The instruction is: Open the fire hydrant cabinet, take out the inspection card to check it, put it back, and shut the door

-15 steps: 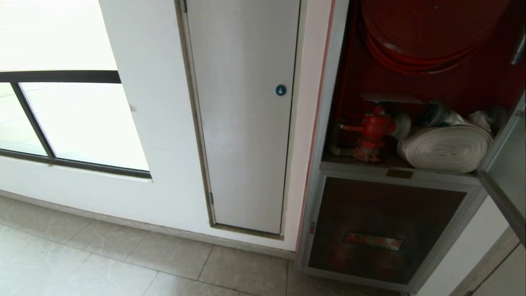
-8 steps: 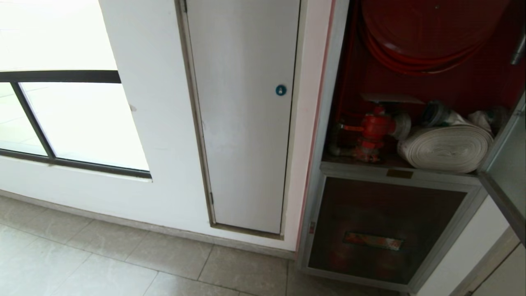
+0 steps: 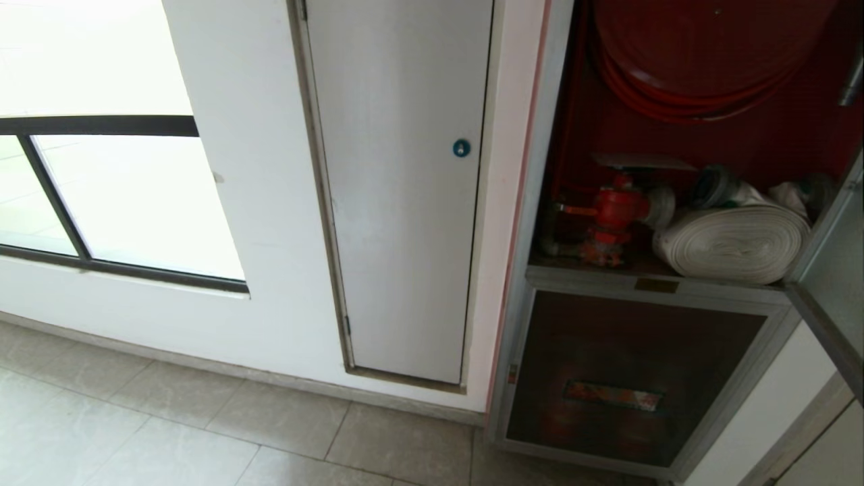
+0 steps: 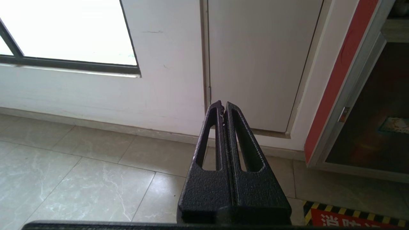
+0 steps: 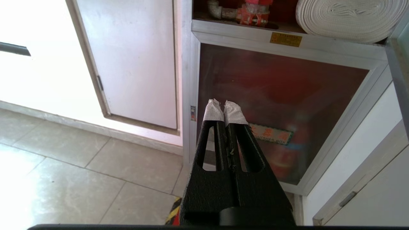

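1. Head view: the fire hydrant cabinet [image 3: 533,202] stands at the right with its upper compartment open. Inside, a red hose reel [image 3: 695,61] hangs high against the red back wall. Below it a red valve [image 3: 614,212] sits at the left of the shelf, with a white rolled hose [image 3: 732,243] lying just beside it on the right. The door [image 3: 833,270] is swung out at the far right edge, only a strip of its frame and glass showing. Under the shelf is a smaller dark lower panel [image 3: 634,378] with a rectangular label. To the left of the cabinet a plain white door [image 3: 405,202] with a round blue lock [image 3: 462,148] is shut, and further left is a window [image 3: 128,202] above the tiled floor [image 3: 169,432]. Neither arm shows here, and no inspection card can be made out; a flat pale shape above the valve may be a sheet, but it is too dim to tell.

2. Left wrist view: the left gripper [image 4: 223,107] hangs low over the floor, pointing at the foot of the white door, its jaws pressed together and empty.

3. Right wrist view: the right gripper [image 5: 222,107] points at the lower panel, apart from it. Its white-tipped jaws are closed with nothing between them. The valve and rolled hose lie on the shelf above.
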{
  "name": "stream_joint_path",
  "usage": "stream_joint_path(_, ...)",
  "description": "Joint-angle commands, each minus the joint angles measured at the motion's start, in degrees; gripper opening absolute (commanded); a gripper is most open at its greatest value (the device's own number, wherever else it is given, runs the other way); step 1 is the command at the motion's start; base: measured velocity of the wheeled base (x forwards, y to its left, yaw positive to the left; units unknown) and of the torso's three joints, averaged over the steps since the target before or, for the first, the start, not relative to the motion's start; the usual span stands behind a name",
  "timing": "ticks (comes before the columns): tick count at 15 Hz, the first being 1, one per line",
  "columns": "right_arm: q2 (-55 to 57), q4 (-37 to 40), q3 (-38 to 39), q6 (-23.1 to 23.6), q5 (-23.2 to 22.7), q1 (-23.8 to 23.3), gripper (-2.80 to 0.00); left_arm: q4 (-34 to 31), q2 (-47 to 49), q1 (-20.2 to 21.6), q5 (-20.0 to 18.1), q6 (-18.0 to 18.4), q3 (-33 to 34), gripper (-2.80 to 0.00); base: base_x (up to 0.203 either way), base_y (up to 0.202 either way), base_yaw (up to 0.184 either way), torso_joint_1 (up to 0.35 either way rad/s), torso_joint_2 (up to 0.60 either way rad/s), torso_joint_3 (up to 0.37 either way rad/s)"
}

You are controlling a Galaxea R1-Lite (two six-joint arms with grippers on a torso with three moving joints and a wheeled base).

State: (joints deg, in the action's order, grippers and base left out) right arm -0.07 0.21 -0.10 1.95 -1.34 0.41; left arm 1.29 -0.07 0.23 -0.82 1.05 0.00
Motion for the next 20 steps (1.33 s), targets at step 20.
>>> stream_joint_path(20,-0.01,-0.03,0.01,-0.63,0.1,0.02,-2.8,0.11,0.07,0.04,0.2,0.01,0.44,-2.8,0.057,0.0,0.0,0.002,0.0,0.0)
